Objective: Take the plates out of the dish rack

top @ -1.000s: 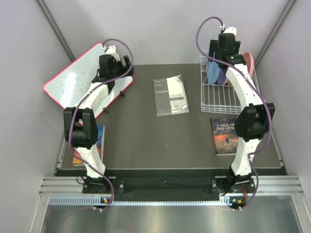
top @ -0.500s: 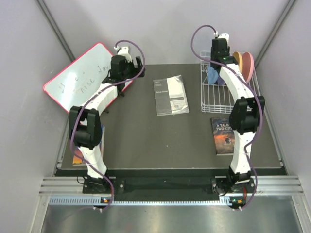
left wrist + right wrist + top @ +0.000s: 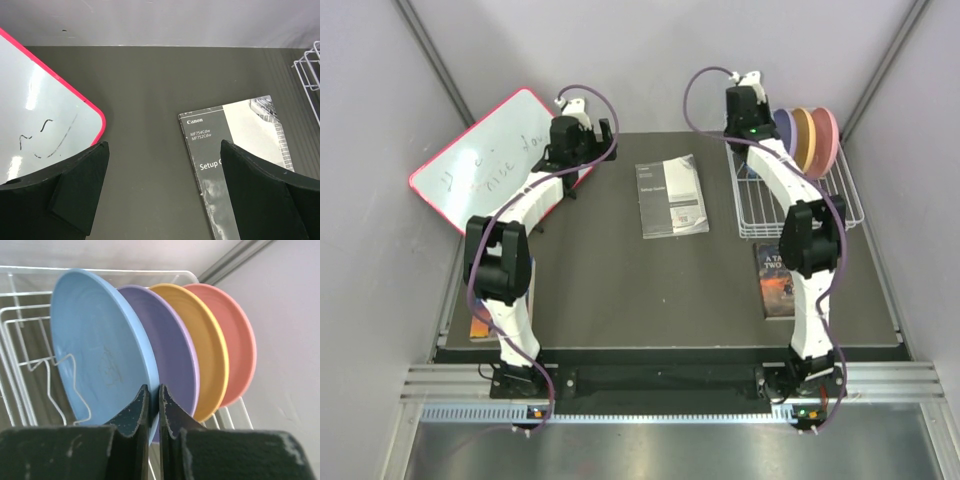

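On the near side of the dish rack (image 3: 755, 210) lay a book (image 3: 775, 285), its cover half under my right arm. Only "TWO" read clearly. Left of the rack, across a strip of dark table (image 3: 620, 280), lay a manual (image 3: 235, 165) printed "Canon", "MF754Cdw MF752Cdw" and the start of "Setup".

Farther left, between that manual and a red-framed whiteboard (image 3: 485, 160), my left gripper (image 3: 162, 147) hung with its fingers spread wide, holding nothing. The whiteboard's scrawl I could not read.

At the rack's far end my right gripper (image 3: 159, 390) was pinched narrow on the lower rim of the light blue plate (image 3: 95, 350). All four plates stood on edge there in a row running across the rack: light blue, lavender plate (image 3: 175, 350), orange plate (image 3: 210, 340), pink plate (image 3: 240, 340). Their hollow faces were turned toward the manual's side. The pink one stood by the rack's right wire side, with the wall close beyond.
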Tool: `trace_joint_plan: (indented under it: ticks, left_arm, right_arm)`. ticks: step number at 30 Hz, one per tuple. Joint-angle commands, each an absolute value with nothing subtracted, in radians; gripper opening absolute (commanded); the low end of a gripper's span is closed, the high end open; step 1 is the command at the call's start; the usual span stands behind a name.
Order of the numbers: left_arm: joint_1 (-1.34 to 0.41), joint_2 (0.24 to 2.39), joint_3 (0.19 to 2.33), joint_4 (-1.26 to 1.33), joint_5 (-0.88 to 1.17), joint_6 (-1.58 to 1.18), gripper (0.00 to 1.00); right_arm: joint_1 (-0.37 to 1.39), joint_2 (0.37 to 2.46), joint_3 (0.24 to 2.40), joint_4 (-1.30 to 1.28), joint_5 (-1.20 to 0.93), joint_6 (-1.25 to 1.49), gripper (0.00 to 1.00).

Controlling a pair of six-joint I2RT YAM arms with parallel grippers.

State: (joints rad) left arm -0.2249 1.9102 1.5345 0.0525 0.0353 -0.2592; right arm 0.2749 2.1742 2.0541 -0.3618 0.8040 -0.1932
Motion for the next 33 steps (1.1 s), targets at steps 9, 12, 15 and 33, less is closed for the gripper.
trace_joint_plan:
  ticks: [9, 12, 15, 33]
  left_arm:
    - [-0.222, 1.914, 1.543, 0.064, -0.045, -0.215, 0.99]
    - [-0.224, 1.911, 1.548, 0.063, -0.015, -0.218, 0.99]
    - [-0.222, 1.907, 1.548, 0.067, 0.042, -0.224, 0.99]
    - [-0.255, 1.79, 1.33, 0.363, 0.54, -0.572, 0.9]
  right_arm:
    - [0.399, 2.036, 1.866, 0.709, 1.298, -0.949, 0.0]
    - [0.403, 1.982, 1.823, 0.827, 1.316, -1.037, 0.0]
    - [0.413, 1.893, 1.813, 0.562, 1.302, -0.854, 0.0]
    - [0.403, 1.474, 1.488, -0.28, 0.131, 0.209, 0.0]
